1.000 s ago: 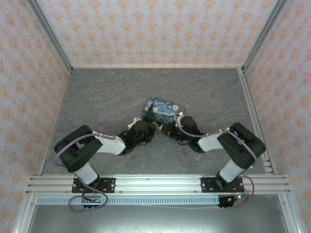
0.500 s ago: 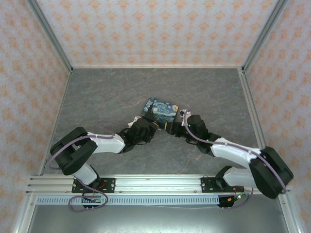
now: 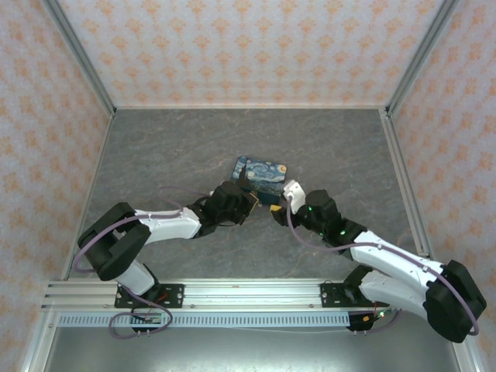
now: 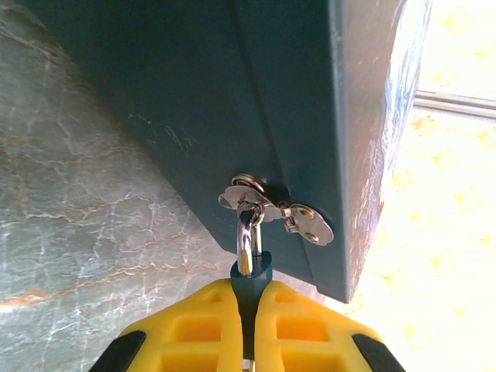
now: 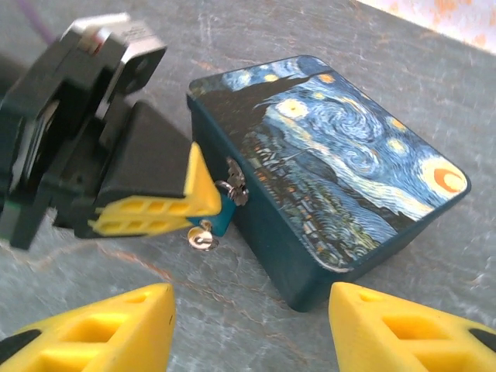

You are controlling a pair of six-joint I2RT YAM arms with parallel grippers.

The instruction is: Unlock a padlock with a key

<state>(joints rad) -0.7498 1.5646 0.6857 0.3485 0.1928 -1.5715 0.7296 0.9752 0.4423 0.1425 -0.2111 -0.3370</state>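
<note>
1. The left gripper (image 4: 249,298) is clenched on the padlock (image 4: 249,273), which hangs from the hasp (image 4: 283,211) on the painted box (image 5: 333,155).
2. What looks like the key (image 5: 203,235) juts beneath the lock, so I'd say turning comes next.
3. The right gripper (image 5: 249,318) gapes empty nearby and must pinch that key squarely.

robot test cell in a lab: a grey stone-pattern table (image 3: 155,147) boxed by orange-patterned wall panels (image 3: 232,54) on metal posts (image 3: 80,54), left arm (image 3: 167,225) and right arm (image 3: 387,260) bolted to an aluminium rail (image 3: 248,293) at its near edge.
</note>
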